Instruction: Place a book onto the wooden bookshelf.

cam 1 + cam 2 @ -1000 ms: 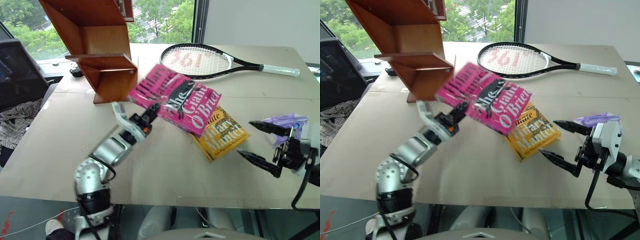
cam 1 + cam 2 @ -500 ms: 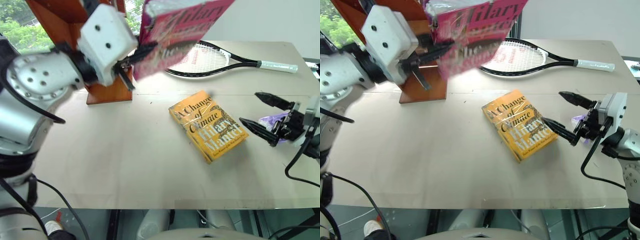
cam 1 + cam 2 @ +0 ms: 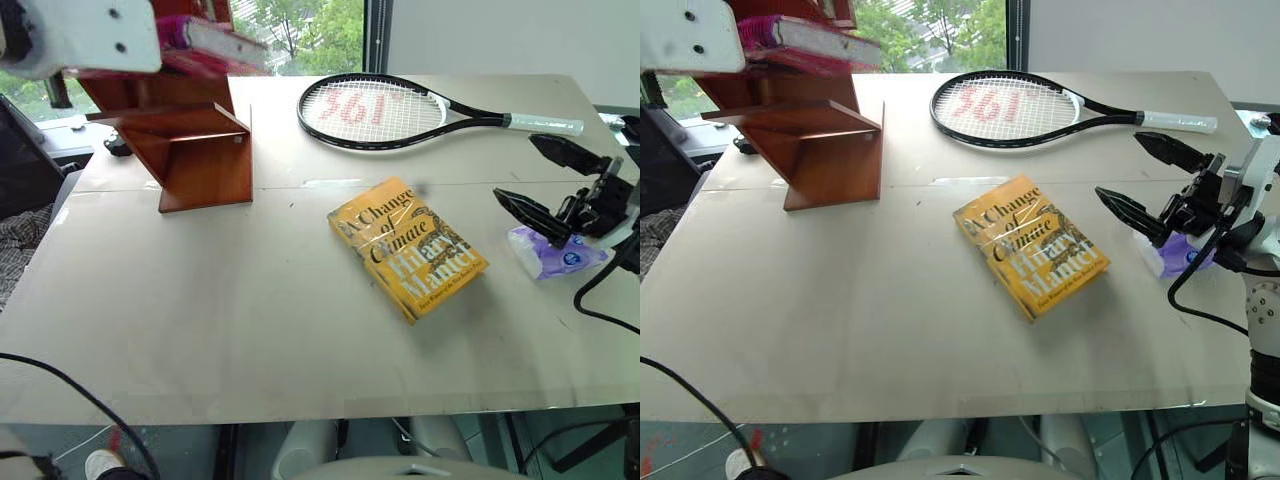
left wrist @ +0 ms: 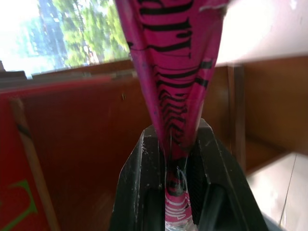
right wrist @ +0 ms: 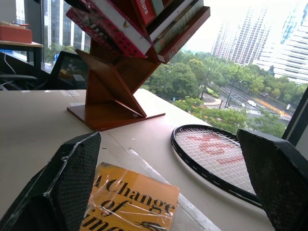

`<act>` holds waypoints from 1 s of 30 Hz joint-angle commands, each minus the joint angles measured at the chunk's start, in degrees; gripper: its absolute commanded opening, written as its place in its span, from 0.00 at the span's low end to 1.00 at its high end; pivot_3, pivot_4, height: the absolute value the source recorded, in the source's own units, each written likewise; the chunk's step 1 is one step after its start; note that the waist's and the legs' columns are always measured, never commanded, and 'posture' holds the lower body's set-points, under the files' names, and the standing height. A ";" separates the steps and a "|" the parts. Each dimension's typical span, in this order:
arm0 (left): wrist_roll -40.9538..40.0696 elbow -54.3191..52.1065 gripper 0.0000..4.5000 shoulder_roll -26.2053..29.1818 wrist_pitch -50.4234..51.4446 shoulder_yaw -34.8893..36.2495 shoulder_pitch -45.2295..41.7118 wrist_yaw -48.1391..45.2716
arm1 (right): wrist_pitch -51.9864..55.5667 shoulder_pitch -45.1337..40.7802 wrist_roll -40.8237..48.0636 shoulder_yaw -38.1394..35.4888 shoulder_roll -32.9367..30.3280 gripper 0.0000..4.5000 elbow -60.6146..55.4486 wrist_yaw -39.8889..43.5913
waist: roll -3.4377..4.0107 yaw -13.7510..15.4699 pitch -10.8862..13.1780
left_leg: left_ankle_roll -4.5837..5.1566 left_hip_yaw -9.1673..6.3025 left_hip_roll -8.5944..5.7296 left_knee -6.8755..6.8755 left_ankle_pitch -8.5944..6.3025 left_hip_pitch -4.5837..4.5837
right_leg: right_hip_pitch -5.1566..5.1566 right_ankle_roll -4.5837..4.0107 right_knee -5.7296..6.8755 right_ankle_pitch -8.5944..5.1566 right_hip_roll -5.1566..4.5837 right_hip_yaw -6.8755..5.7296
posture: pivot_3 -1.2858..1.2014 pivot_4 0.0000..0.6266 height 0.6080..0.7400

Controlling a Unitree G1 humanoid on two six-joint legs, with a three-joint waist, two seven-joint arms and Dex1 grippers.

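The pink book (image 4: pixel 173 57) is clamped by its edge between the black fingers of my left gripper (image 4: pixel 175 161), which is shut on it. In the eye views the book (image 3: pixel 215 45) lies nearly flat high up against the wooden bookshelf (image 3: pixel 195 150) at the table's far left, its white page edge facing the table. Reddish-brown shelf boards (image 4: pixel 82 144) stand close behind the book in the left wrist view. My right gripper (image 3: pixel 515 167) hovers open and empty over the table's right side, well away from the shelf.
A yellow-orange book (image 3: pixel 408 248) lies in the middle of the table. A black tennis racket (image 3: pixel 370 100) lies at the back. A purple packet (image 3: pixel 555 255) rests below the right gripper. Other books (image 5: pixel 159 19) stand in the shelf's upper slots.
My left arm has carried the pink book up and left, from above the table to the shelf. The right gripper has risen a little and stays open.
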 commanded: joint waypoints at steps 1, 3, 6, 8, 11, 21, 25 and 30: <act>8.33 7.15 0.01 -4.30 0.72 -2.91 -4.08 -3.30 | -0.41 2.29 1.23 -2.58 -0.89 1.00 -3.06 -0.03 | -0.06 -0.10 0.03 | 0.00 0.00 0.00 0.00 0.00 0.00 | 0.00 0.00 0.01 0.00 0.00 0.00 | 0.52 0.24 1.00; 11.32 10.13 0.01 -6.75 1.46 -4.60 -4.84 -4.53 | -0.22 3.62 1.49 -3.29 -1.25 1.00 -3.90 -0.08 | -0.07 0.07 0.03 | 0.00 -0.04 -0.06 0.15 0.00 -0.03 | -0.04 0.01 0.22 0.00 -0.03 -0.08 | 0.52 0.24 1.00; 14.58 14.17 0.01 -10.68 1.74 -5.93 -5.19 -4.64 | 0.90 5.02 3.25 -4.64 -2.11 1.00 -5.91 -0.49 | -0.07 -0.72 0.03 | 0.00 0.04 -0.04 0.20 0.00 -0.02 | -0.10 0.01 0.33 0.00 -0.03 0.03 | 0.52 0.24 1.00; 17.29 16.94 0.01 -12.99 1.34 -6.86 -5.58 -3.75 | 1.51 5.69 4.21 -5.40 -2.70 1.00 -6.94 -0.85 | -0.05 -1.11 0.02 | 0.00 0.14 -0.02 0.20 0.00 0.05 | -0.14 0.01 0.44 0.00 -0.02 0.16 | 0.52 0.24 1.00; 22.00 23.78 0.01 -17.41 0.72 -8.08 -7.92 1.17 | 2.06 6.13 5.08 -6.00 -2.88 1.00 -7.54 -1.60 | -0.02 -0.81 -0.01 | -0.03 0.16 -0.01 0.25 0.02 0.16 | -0.11 0.01 0.65 0.00 -0.04 0.18 | 0.52 0.24 1.00; 5.85 2.64 0.66 -13.60 11.03 8.00 -1.08 -13.89 | 3.45 5.37 6.45 -6.50 -5.14 1.00 -6.85 -0.61 | -0.30 -1.24 0.12 | -0.03 0.22 -0.02 0.94 0.02 -0.31 | -0.48 0.02 1.21 0.00 -0.08 0.23 | 0.52 0.24 1.00; -6.85 -12.56 0.66 -12.00 25.85 21.13 7.65 -19.74 | 3.74 3.70 7.11 -6.40 -5.58 1.00 -5.28 0.64 | -0.28 -1.49 0.10 | -0.02 0.17 -0.04 0.93 0.01 -0.37 | -0.48 0.01 1.08 0.00 -0.18 -0.11 | 0.52 0.24 1.00; -21.20 -33.13 0.66 -16.45 49.92 36.11 23.76 -20.25 | 5.02 0.84 8.93 -5.74 -5.88 1.00 -3.95 1.68 | -0.23 -1.52 0.08 | -0.01 0.07 -0.03 0.99 0.01 -0.47 | -0.49 0.00 0.97 0.01 -0.19 -0.20 | 0.52 0.24 1.00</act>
